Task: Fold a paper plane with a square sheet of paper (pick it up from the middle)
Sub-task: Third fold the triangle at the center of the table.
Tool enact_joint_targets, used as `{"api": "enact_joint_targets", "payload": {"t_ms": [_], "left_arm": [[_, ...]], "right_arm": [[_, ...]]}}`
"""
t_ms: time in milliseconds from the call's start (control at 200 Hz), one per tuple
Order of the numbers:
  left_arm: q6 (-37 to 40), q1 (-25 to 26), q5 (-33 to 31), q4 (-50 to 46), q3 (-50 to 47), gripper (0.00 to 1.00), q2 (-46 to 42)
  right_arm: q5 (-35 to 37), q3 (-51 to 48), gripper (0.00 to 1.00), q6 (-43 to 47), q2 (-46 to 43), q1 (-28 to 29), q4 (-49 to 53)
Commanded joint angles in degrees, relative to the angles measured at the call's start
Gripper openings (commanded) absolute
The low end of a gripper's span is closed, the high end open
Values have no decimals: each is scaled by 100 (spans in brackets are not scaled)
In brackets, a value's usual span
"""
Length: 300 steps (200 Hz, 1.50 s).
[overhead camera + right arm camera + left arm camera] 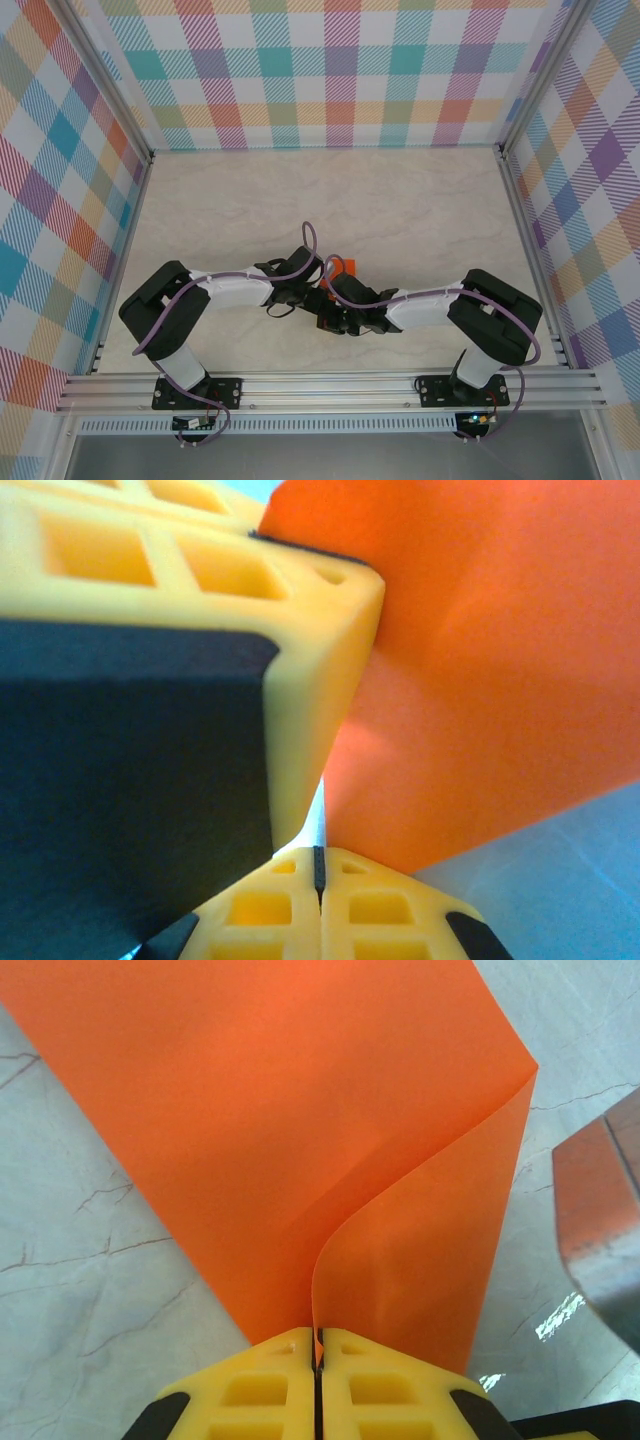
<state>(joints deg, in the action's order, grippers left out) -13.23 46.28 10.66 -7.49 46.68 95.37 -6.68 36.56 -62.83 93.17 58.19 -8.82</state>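
Observation:
My left gripper [318, 1338] is shut on the near edge of the square sheet of paper [300, 1110]. The bright orange sheet is lying on the table and bent over itself, its right half curling forward. In the top view the two grippers meet at mid-table, with a bit of the orange sheet [347, 265] showing above them. My right gripper [320, 855] is shut. The sheet [480, 680] lies just past its tip, and no paper shows between its jaws. A yellow finger of the left gripper [300, 630] looms close at the upper left of the right wrist view.
The pale marbled table [400, 200] is walled by plaid panels [330, 70] at the back and on both sides. An aluminium rail [330, 385] carries both arm bases at the near edge. A blurred part of the right arm [600, 1220] stands right of the sheet.

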Motion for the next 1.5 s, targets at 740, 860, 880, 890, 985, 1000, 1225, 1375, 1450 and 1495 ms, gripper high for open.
{"api": "enact_joint_targets", "payload": {"t_ms": [740,860,880,890,985,1000,1225,1375,1450,1495], "left_arm": [[-63,-27,77,-412,-132,8,-61],[-48,-26,66,-420,-143,8,-71],[-50,-26,60,-422,-143,8,-71],[-55,-28,66,-427,-142,8,-71],[-65,-27,59,-429,-159,8,-80],[-58,-27,66,-429,-159,8,-87],[-73,-29,53,-451,-136,8,-78],[-79,-24,73,-468,-99,8,-46],[-76,-30,74,-473,-89,8,-34],[-85,-25,75,-473,-89,8,-32]], "right_arm": [[-186,-253,0,44,114,27,-449],[-141,-253,0,-63,229,22,-235],[-141,-293,0,-68,208,32,-276],[-141,-312,0,-77,193,27,-295],[22,-327,0,-6,-122,25,-81],[75,-317,0,30,-202,21,-19],[575,-579,0,385,-1509,-363,712],[-79,-1003,1,527,-1913,-1412,515],[-612,-967,1,780,-1885,-1817,388],[-803,-871,1,930,-1836,-1905,379]]}}
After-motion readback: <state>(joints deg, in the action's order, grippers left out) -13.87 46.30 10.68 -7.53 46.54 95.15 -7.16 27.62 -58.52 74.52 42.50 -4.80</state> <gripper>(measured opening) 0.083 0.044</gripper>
